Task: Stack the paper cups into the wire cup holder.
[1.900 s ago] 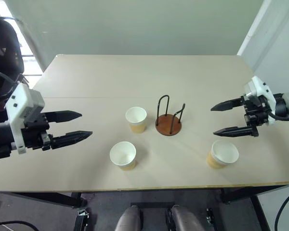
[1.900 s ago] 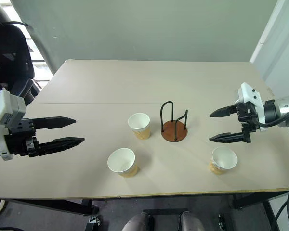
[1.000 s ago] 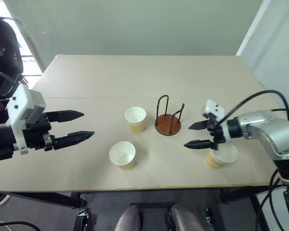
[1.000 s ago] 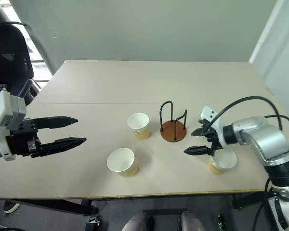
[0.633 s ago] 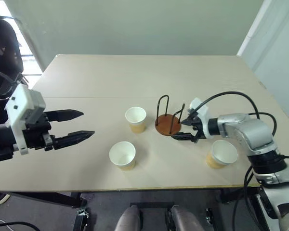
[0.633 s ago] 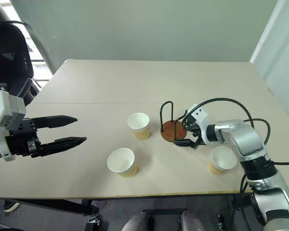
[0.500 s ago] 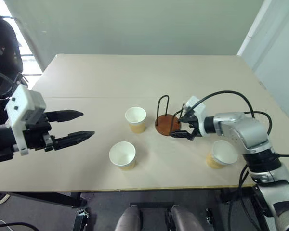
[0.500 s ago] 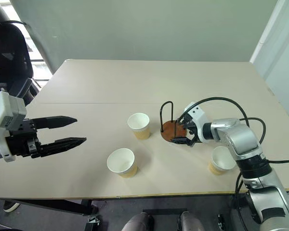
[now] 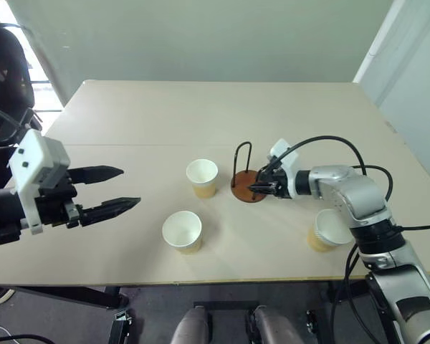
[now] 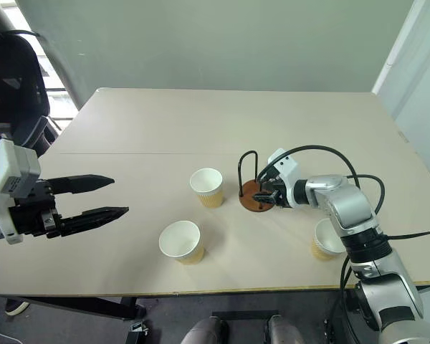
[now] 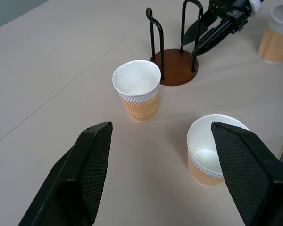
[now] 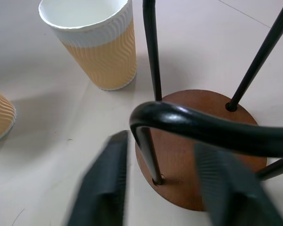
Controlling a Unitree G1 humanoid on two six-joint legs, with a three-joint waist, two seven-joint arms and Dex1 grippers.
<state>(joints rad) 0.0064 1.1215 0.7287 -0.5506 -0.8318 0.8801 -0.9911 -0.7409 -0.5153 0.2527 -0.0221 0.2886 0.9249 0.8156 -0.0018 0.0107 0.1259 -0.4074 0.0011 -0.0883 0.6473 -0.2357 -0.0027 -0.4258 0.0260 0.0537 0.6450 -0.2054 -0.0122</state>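
Observation:
The wire cup holder (image 9: 240, 188), a reddish-brown disc with two black wire loops, stands mid-table. My right gripper (image 9: 255, 189) is low at its right side. In the right wrist view its blurred fingers (image 12: 106, 183) straddle one leg of the near loop (image 12: 151, 150), narrowed but still apart from the wire. Three paper cups stand upright: one (image 9: 202, 176) just left of the holder, one (image 9: 183, 230) nearer the front edge, one (image 9: 330, 229) under my right forearm. My left gripper (image 9: 130, 186) hovers open at the far left, pointing toward the cups (image 11: 137, 89).
The beige table's front edge (image 9: 201, 281) runs close below the two nearer cups. A black chair (image 9: 3, 72) stands beyond the table's left corner. The right arm's black cable (image 9: 330, 143) arcs above the forearm.
My right arm has swung in from beside the right-hand cup to the holder, and its fingers have narrowed around a wire leg. The left gripper and the cups have not moved.

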